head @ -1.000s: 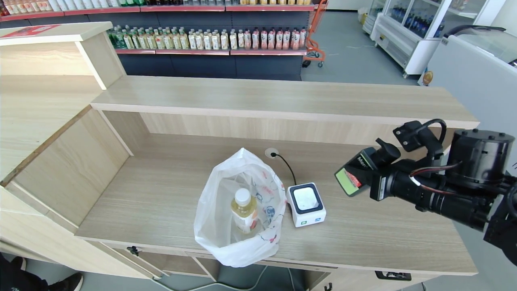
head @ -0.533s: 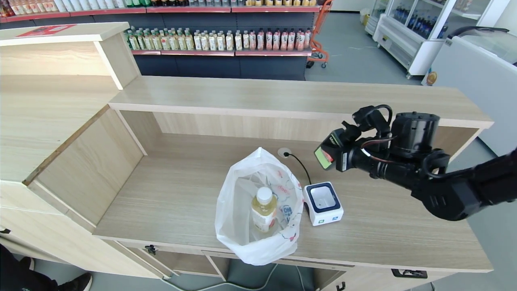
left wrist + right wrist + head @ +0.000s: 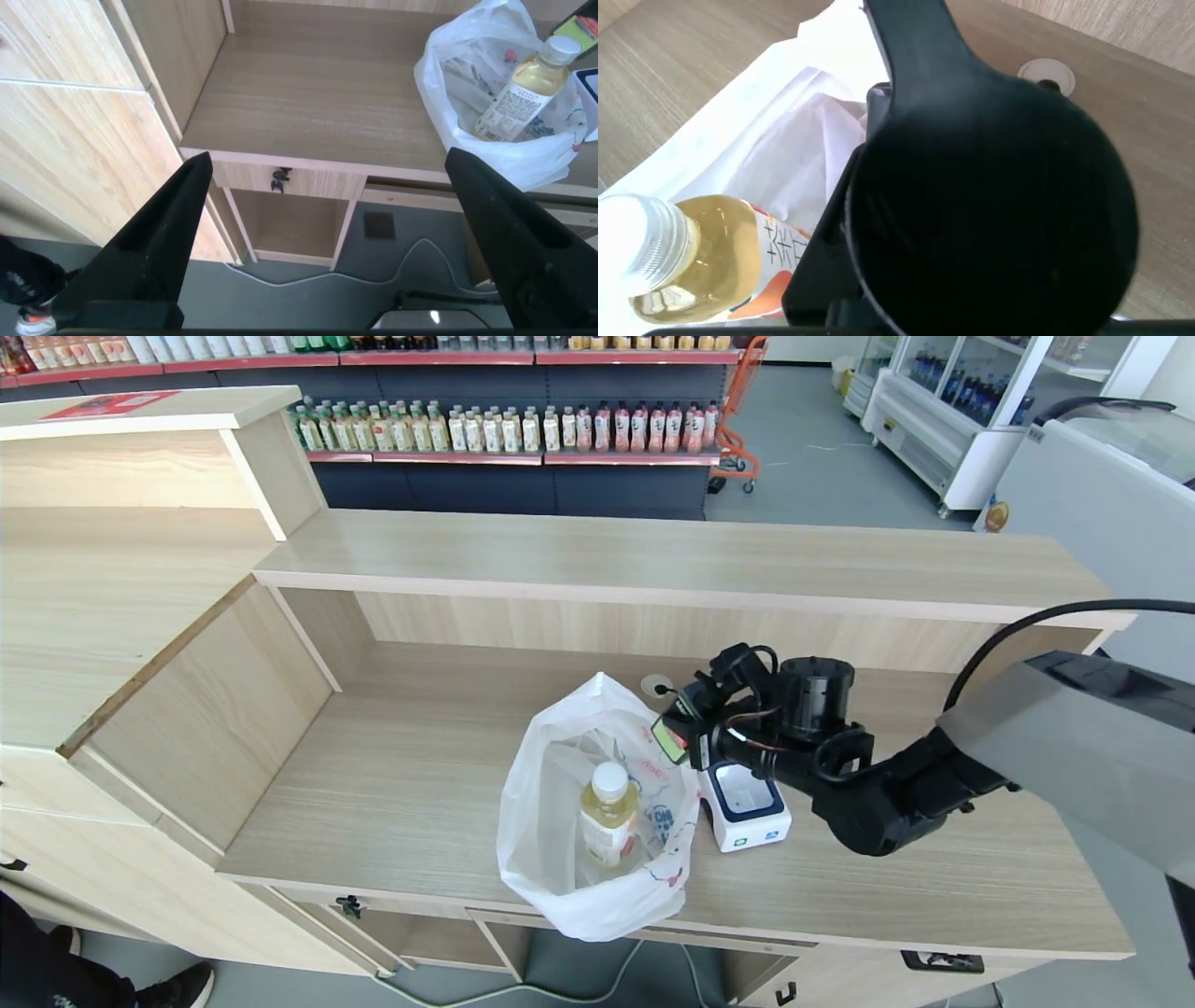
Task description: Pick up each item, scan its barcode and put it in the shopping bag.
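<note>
Clamped on the green-faced item (image 3: 668,740), the right gripper (image 3: 693,728) has moved left to the right rim of the shopping bag (image 3: 560,887), so bagging is probably under way.

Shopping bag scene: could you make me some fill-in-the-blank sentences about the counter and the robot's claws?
The bottle standing in the shopping bag has a ____ cap.
The scanner sits on the counter right beside the ____.
The right gripper is shut on a dark packet with a ____ end.
The left gripper holds nothing; it is ____.
Missing words: white; bag; green; open.
</note>
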